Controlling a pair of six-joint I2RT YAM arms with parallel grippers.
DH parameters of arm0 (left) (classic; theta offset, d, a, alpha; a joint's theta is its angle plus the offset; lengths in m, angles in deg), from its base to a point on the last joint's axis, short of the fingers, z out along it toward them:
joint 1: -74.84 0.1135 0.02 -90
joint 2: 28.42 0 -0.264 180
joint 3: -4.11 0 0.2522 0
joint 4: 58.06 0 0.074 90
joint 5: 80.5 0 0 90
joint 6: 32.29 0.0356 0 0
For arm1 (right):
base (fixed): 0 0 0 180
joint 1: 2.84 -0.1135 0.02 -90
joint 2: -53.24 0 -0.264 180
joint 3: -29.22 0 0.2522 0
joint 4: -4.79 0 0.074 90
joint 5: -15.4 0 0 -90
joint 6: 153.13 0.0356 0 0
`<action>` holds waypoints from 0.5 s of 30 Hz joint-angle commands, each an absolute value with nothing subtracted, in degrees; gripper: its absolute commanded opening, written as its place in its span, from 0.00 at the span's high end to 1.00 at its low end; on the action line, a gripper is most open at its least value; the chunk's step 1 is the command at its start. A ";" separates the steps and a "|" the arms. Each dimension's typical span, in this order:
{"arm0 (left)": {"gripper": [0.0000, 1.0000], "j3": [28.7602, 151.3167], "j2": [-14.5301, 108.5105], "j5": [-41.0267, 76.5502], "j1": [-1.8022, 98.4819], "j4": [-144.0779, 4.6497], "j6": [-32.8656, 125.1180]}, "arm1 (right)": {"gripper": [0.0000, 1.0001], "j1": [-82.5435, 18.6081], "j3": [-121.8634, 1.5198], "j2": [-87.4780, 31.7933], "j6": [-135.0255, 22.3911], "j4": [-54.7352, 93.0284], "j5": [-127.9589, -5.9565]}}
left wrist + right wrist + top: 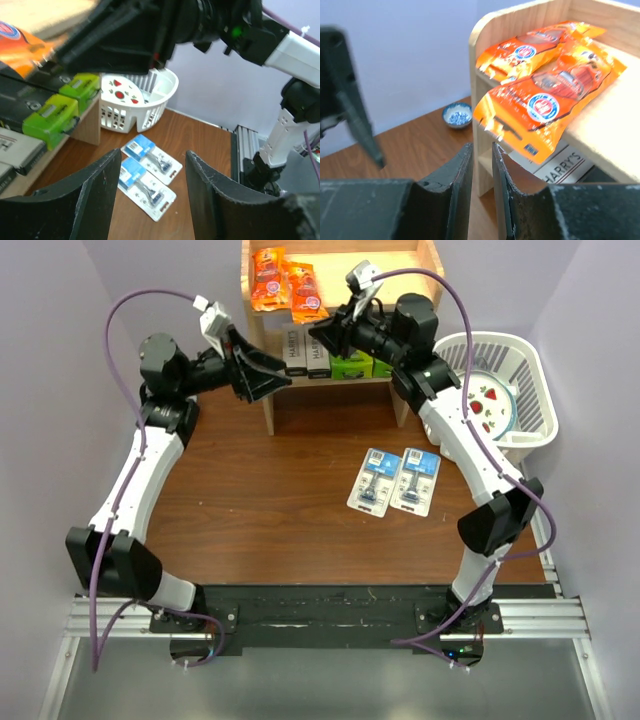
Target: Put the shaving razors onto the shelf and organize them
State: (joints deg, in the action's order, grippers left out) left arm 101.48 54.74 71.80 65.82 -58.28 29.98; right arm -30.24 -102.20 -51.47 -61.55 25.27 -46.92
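Two flat blister-card shaving razors [375,482] [416,481] with blue headers lie side by side on the brown table, also seen in the left wrist view [152,156] [147,192]. On the wooden shelf's [420,260] lower board sit two HARRY'S boxes [297,350] [565,167] and two black boxes with lime-green ends [80,85] [50,117]. My left gripper [272,385] [152,160] hovers open and empty by the shelf's left front. My right gripper [318,335] [482,147] hangs before the shelf with only a narrow gap between its jaws and nothing in it.
Two orange snack packets [270,278] [305,290] lie on the shelf's top board, overhanging its front edge. A white slatted basket [530,380] holding a strawberry-print plate [490,405] stands right of the shelf. A small blue-patterned bowl [457,115] sits on the table beside the shelf's left panel.
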 commanded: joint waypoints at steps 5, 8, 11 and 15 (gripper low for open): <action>0.42 96.62 50.34 70.59 66.23 -67.24 39.16 | 0.72 -30.00 -109.60 -55.92 -60.23 21.45 -50.16; 0.42 95.74 49.90 69.97 66.49 -67.77 39.86 | 0.72 -30.09 -111.62 -58.02 -60.67 20.84 -51.57; 0.42 94.78 49.54 69.88 66.84 -67.95 40.04 | 0.71 -30.09 -114.43 -60.49 -61.11 20.57 -52.45; 0.42 93.90 49.28 69.71 67.28 -68.04 40.04 | 0.71 -30.09 -117.42 -63.12 -61.64 20.31 -53.33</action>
State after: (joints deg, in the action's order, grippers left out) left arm 94.47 51.46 70.34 66.35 -68.13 38.35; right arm -30.15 -112.61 -62.37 -61.00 23.35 -51.16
